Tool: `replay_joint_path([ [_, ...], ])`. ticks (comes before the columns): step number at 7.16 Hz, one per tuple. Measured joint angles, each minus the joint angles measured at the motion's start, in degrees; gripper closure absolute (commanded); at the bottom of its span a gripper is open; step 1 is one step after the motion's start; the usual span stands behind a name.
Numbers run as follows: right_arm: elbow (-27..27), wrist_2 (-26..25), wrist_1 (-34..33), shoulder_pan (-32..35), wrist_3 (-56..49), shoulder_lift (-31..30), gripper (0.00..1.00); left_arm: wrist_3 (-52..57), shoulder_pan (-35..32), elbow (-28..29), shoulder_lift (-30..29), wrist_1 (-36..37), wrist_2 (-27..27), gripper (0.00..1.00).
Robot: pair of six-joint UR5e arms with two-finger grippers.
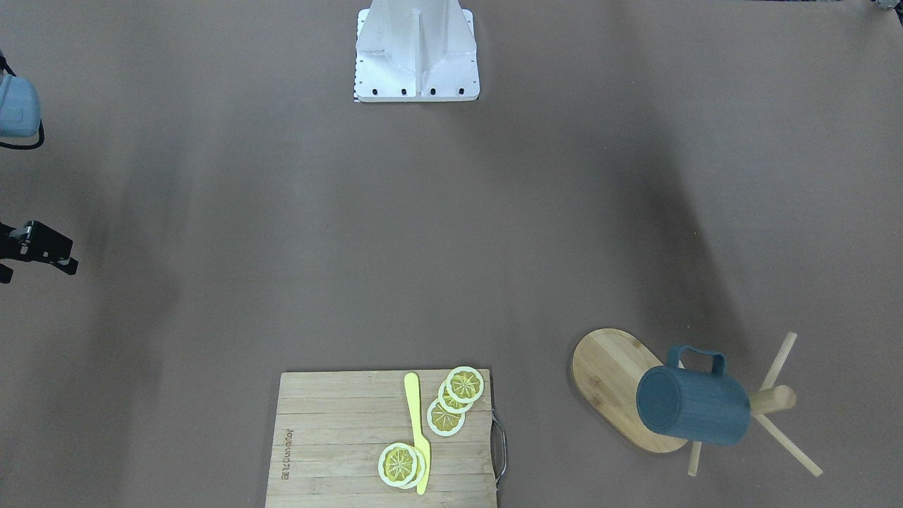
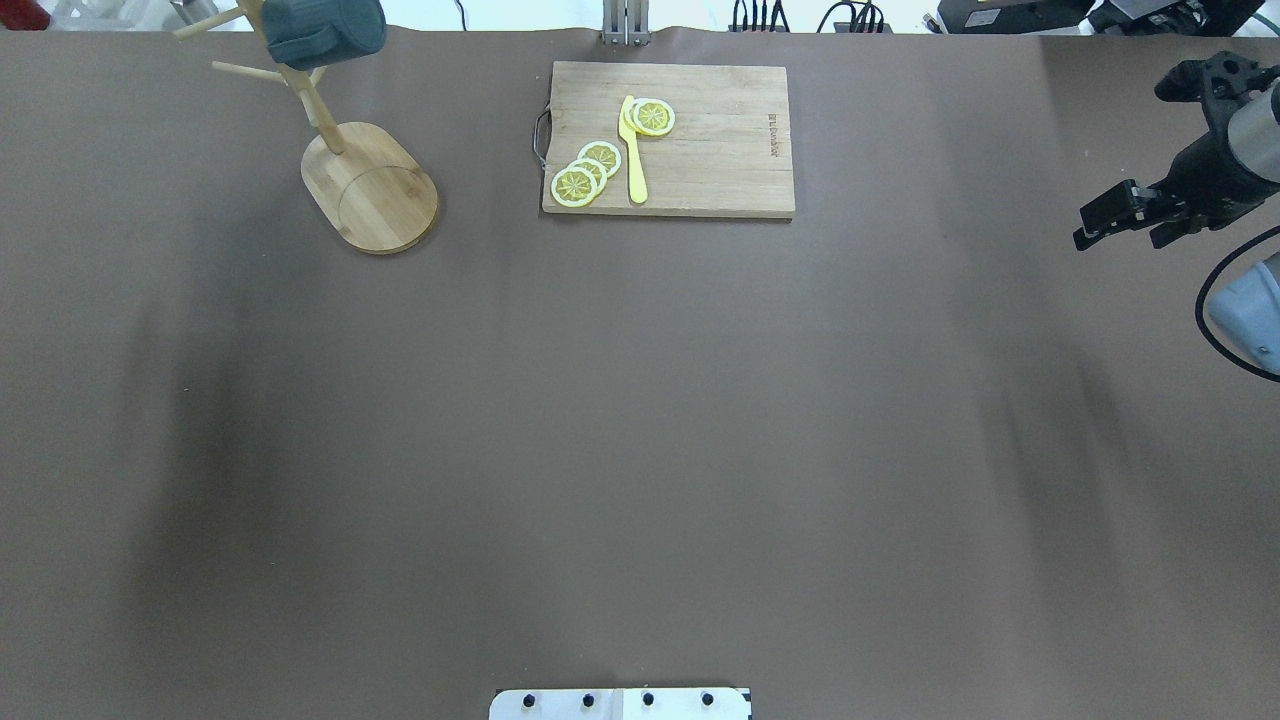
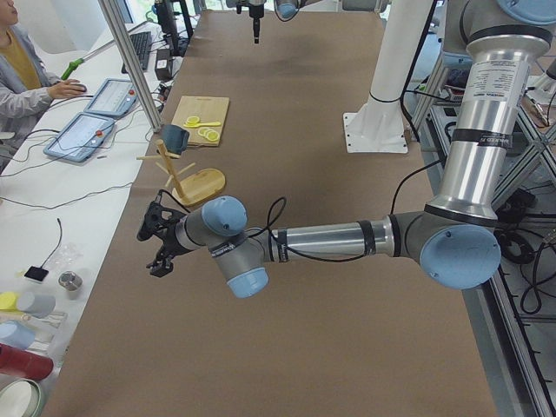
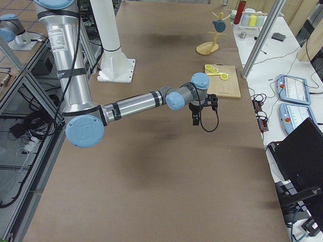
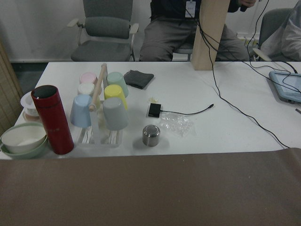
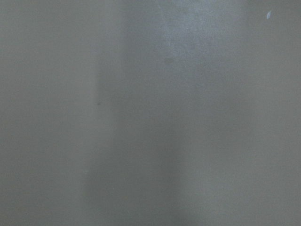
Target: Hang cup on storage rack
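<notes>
The dark slate-blue cup point(image 1: 695, 406) hangs by its handle on a peg of the bamboo storage rack point(image 1: 610, 381), tipped on its side, at the table's far left corner. It also shows in the overhead view point(image 2: 325, 30), above the rack's oval base point(image 2: 372, 185). My right gripper point(image 2: 1120, 236) is open and empty, hovering over bare table at the right edge, far from the rack. My left gripper point(image 3: 157, 248) shows only in the exterior left view, near the table's left end and short of the rack. It is open.
A slatted cutting board point(image 2: 690, 140) with lemon slices point(image 2: 585, 172) and a yellow knife point(image 2: 633, 150) lies at the far middle. A side table past the far edge holds a red flask point(image 5: 52, 120) and several cups. The robot's base plate point(image 1: 417, 63) is at the near edge.
</notes>
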Motion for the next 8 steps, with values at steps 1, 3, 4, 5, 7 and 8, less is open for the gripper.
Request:
replay_joint_path([
  [1, 0.0, 0.0, 0.0, 0.0, 0.0, 0.0, 0.0, 1.3, -1.1, -0.7, 0.1, 4.4, -4.1, 0.03],
  [3, 0.0, 0.0, 0.0, 0.0, 0.0, -0.1, 0.0, 12.3, -2.8, -3.6, 0.8, 18.2, -10.5, 0.03],
  [4, 0.0, 0.0, 0.0, 0.0, 0.0, -0.2, 0.0, 19.0, -3.2, -6.0, 1.2, 26.7, -12.9, 0.03],
  [5, 0.0, -0.1, 0.0, 0.1, -0.1, -0.3, 0.0, 23.5, -3.3, -8.2, 2.0, 33.4, -14.1, 0.03],
  [7, -0.2, -0.6, -0.4, 0.4, -0.5, -0.8, 0.0, 28.2, -3.0, -11.3, 4.5, 41.2, -14.5, 0.03],
  [8, -0.4, -0.7, -0.6, 0.9, -0.7, -1.4, 0.0, 30.5, -2.6, -11.7, 5.7, 43.1, -14.3, 0.03],
])
